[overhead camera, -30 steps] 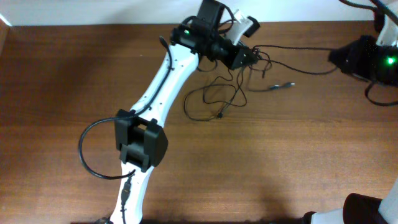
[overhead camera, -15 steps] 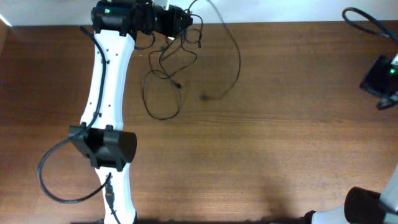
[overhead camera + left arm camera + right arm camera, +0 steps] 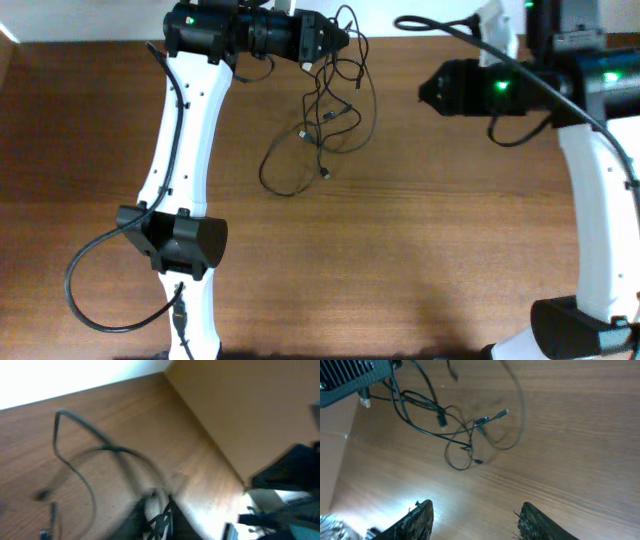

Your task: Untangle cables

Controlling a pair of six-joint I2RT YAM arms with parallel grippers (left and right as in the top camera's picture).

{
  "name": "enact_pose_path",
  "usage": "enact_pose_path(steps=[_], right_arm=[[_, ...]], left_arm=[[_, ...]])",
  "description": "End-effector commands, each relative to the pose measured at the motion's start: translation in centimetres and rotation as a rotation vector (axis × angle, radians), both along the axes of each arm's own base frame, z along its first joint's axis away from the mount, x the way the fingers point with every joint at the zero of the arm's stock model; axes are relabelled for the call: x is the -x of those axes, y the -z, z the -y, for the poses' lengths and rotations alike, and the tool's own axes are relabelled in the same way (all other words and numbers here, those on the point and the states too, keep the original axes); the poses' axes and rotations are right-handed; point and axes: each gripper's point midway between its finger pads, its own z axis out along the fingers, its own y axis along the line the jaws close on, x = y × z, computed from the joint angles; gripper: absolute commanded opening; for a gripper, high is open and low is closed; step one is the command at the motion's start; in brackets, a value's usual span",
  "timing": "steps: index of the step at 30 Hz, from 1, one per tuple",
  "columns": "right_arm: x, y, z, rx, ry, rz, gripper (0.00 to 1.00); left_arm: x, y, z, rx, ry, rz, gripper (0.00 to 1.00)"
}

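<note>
The cables (image 3: 325,115) are thin black cords in a loose tangle. They hang from my left gripper (image 3: 340,38) at the table's far edge and trail onto the wood, ending in a loop (image 3: 285,185). In the blurred left wrist view the left gripper (image 3: 160,510) is nearly closed with black strands pinched between its jaws, and more cable (image 3: 107,449) lies beyond. My right gripper (image 3: 425,90) faces the tangle from the right, well apart from it. The right wrist view shows this gripper (image 3: 475,520) open and empty, with the cables (image 3: 465,430) further ahead.
The wooden table (image 3: 450,250) runs up to a pale wall along its far edge. My left arm (image 3: 180,150) crosses the left half of the table. My right arm (image 3: 595,180) stands at the right edge. Thick black robot wiring (image 3: 90,290) loops by the left base.
My right gripper no longer holds the cable and has opened while swinging in from the far right towards the tangle. My left gripper has shifted along the far edge with the cables.
</note>
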Motion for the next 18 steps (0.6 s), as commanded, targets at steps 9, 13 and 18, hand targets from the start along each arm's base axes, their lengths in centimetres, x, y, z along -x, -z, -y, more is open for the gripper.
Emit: enact_pose_path(steps=[9, 13, 18], right_arm=[[-3.3, 1.2, -7.7, -0.097, -0.063, 0.027, 0.57], [-3.4, 0.6, -9.7, -0.120, -0.085, 0.060, 0.57], [-4.5, 1.8, -10.2, -0.123, -0.077, 0.043, 0.57]], left_arm=[[1.4, -4.0, 0.4, 0.150, -0.014, -0.120, 0.29], [0.5, -5.3, 0.6, 0.212, -0.061, -0.166, 0.16], [0.1, -6.0, 0.7, 0.256, -0.097, -0.236, 0.03]])
